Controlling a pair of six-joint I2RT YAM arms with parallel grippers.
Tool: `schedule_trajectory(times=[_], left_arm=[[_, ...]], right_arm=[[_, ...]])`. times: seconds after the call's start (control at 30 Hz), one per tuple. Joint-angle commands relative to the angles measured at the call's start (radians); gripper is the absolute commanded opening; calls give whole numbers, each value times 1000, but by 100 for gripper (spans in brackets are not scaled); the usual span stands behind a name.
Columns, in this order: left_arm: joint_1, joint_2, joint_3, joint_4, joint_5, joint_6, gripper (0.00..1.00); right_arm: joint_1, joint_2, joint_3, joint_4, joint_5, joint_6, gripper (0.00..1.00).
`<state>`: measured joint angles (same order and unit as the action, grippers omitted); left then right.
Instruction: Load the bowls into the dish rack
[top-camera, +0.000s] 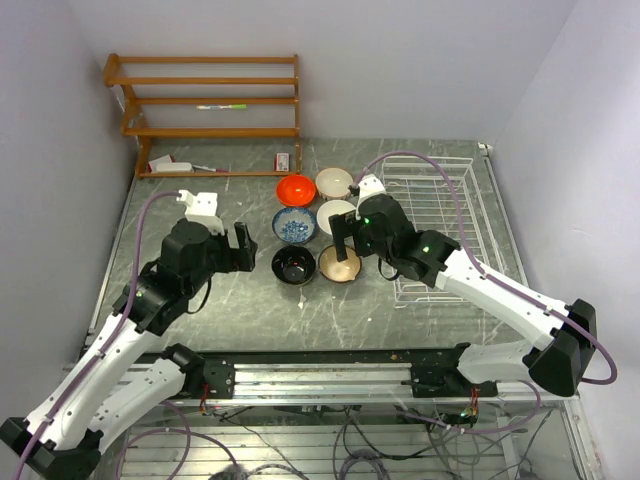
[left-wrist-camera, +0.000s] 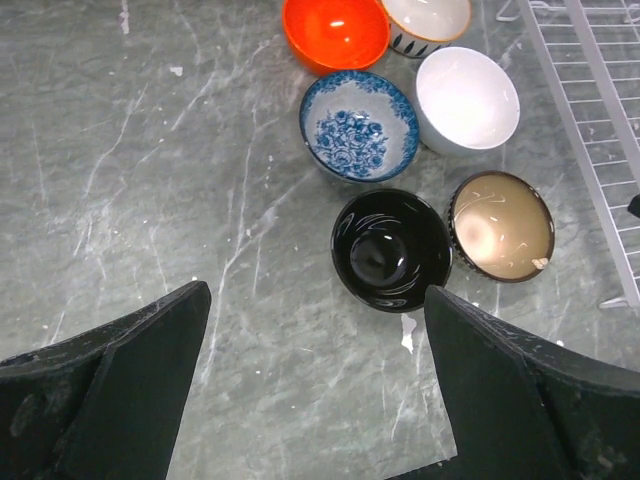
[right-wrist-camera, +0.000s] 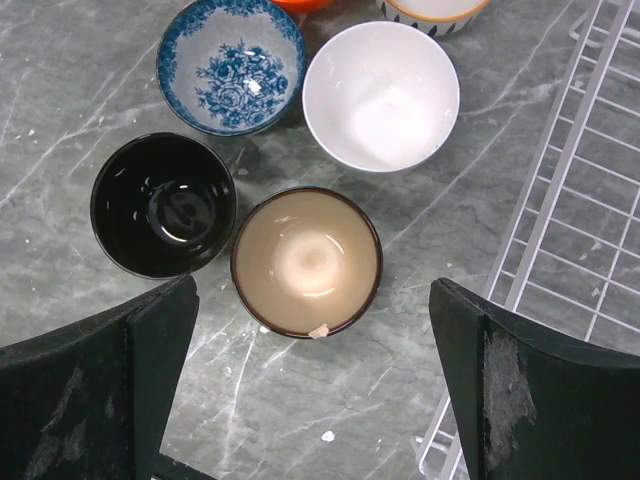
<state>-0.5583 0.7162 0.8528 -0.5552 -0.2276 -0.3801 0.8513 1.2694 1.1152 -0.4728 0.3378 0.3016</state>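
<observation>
Six bowls wait on the table and none is in the rack, so as I judge it the whole job is yet to do. From the overhead camera they sit in two close columns: the orange-red bowl (top-camera: 295, 188) and cream bowl (top-camera: 334, 182) farthest back, the blue-and-white bowl (top-camera: 294, 225) and white bowl (top-camera: 336, 215) in the middle, and the black bowl (top-camera: 294, 265) and brown bowl (top-camera: 340, 266) nearest the arms. The white wire dish rack (top-camera: 430, 205) stands just right of them on the grey marbled table (top-camera: 200, 300) with nothing in it. Its open side faces up, and its long axis runs from the near edge toward the back wall. The right gripper (top-camera: 345, 240) hangs over the brown bowl, while the left gripper (top-camera: 240, 243) sits off to the left of the black one. The left wrist camera shows that gripper's two dark fingers (left-wrist-camera: 130, 380) spread wide with nothing between them, and the black bowl lies ahead and a little right. All the bowls in sight stand upright, mouths up; being round, they have no long axis to speak of. The right wrist camera shows its own fingers (right-wrist-camera: 110, 380) likewise wide apart and empty. The brown bowl lies between and just beyond them, tan inside showing, a pale fleck on its near rim, with the rack's bars close at the right.
</observation>
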Motion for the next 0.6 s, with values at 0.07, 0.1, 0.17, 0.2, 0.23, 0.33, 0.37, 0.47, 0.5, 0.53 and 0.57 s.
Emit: schedule_trajectory(times=[0.07,0.1,0.17,0.2,0.23,0.33,0.37,0.47,0.5,0.53,0.57], left_arm=[[-3,-61,-6,-49,-74,-11,99],[-3,-69,-8,-54,-79,-14,99],[-3,-81,-12,-63,-84,-23,99],[-3,-87,-14,-66,-84,-27,99],[-3,-91,-15,-71,-88,-31,99],[-3,-109,-19,-88,-99,-42,99],[-2,-116,-22,-89,-104,-43,99],[-3,-134,-27,-88,-110,-47,99],[-3,-137,-29,-88,-111,-49,99],[-2,-140,-30,-86,-111,-50,99],[-3,-140,-32,-86,-111,-51,99]], right_arm=[[3,-27,-15,13,-6,-9,100],[3,-32,-21,20,-17,-12,100],[3,-36,-31,24,-17,-12,100],[3,-35,-30,19,-9,-11,100],[3,-31,-28,12,0,-9,100],[4,-20,-16,-15,8,-7,100],[3,-20,-21,-14,-6,-14,100],[3,-26,-58,29,-94,-39,97],[4,-27,-74,46,-128,-47,96],[5,-23,-89,64,-158,-49,94],[5,-15,-103,80,-186,-51,92]])
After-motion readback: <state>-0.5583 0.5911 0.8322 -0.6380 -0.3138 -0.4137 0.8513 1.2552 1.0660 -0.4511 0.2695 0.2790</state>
